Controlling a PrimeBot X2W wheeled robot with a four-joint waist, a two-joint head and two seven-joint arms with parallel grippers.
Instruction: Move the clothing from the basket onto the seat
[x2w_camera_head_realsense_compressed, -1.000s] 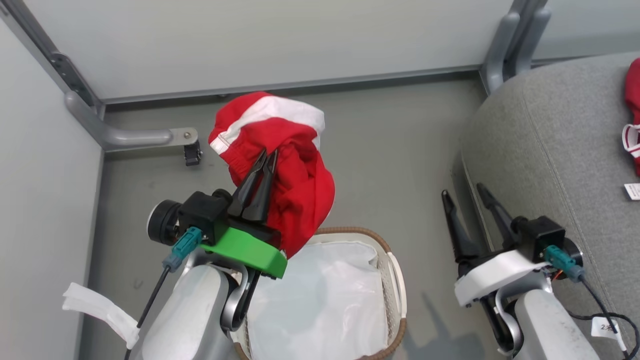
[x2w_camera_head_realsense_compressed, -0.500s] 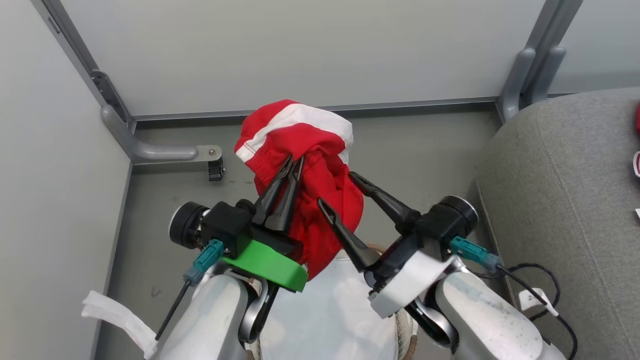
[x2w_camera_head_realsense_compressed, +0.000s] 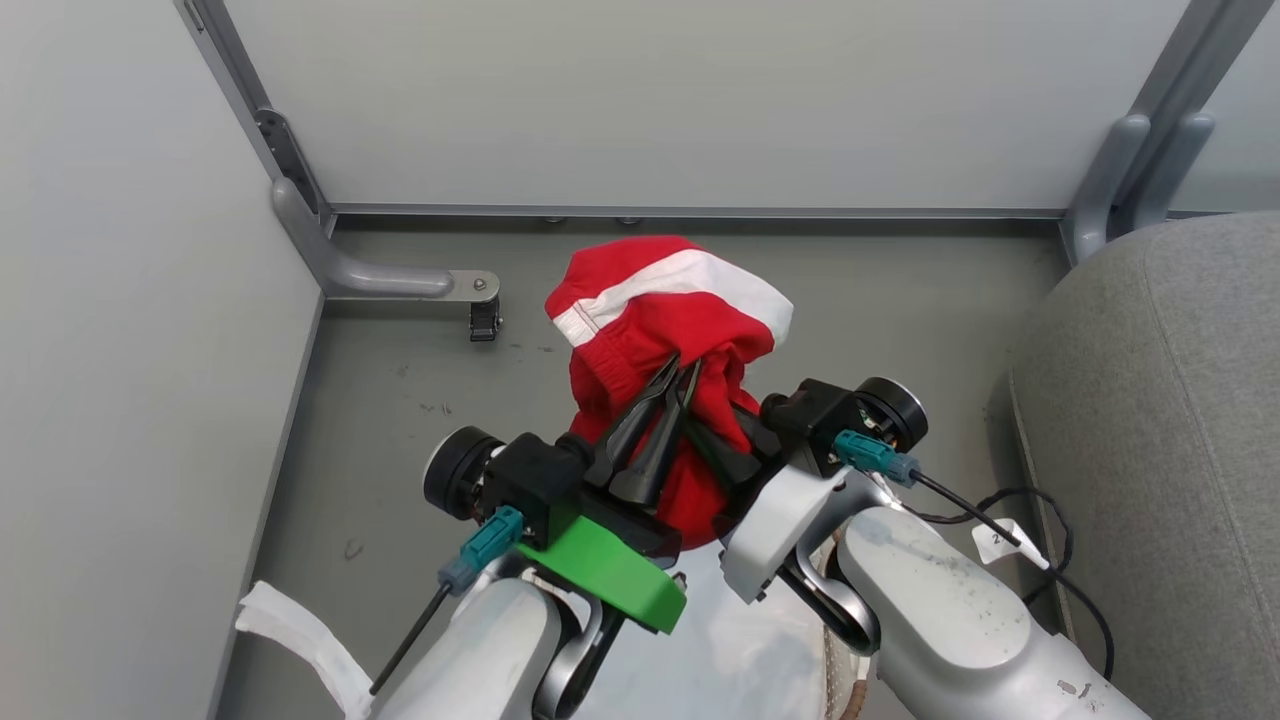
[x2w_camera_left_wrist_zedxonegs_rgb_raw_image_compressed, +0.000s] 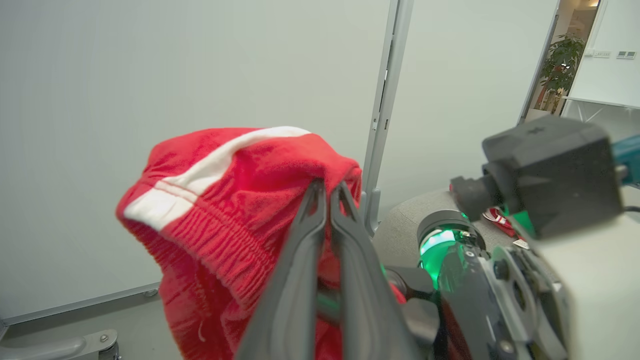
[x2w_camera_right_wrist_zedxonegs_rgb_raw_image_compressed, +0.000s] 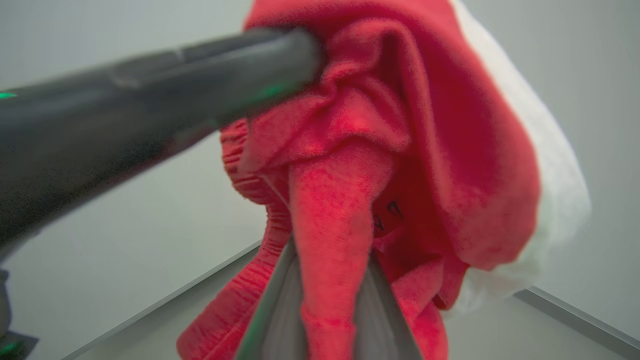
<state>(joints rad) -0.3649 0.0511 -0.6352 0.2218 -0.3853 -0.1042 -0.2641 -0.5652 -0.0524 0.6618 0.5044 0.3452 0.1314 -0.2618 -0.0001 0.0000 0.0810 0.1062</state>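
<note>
The left tool is pinched tight on a bunched, soft red garment with a white stripe band, holding it in the air over the grey floor. It hangs beyond the cream perforated basket with a brown rim and apart from the big grey woven sofa. A red fold fills the gap between the right tool's fingers; I cannot tell whether they clamp it.

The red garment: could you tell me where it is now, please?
In the head view the red garment hangs at centre, pinched by the left pincer above the basket, a fold also in the right pincer; the seat lies to its right.
</note>
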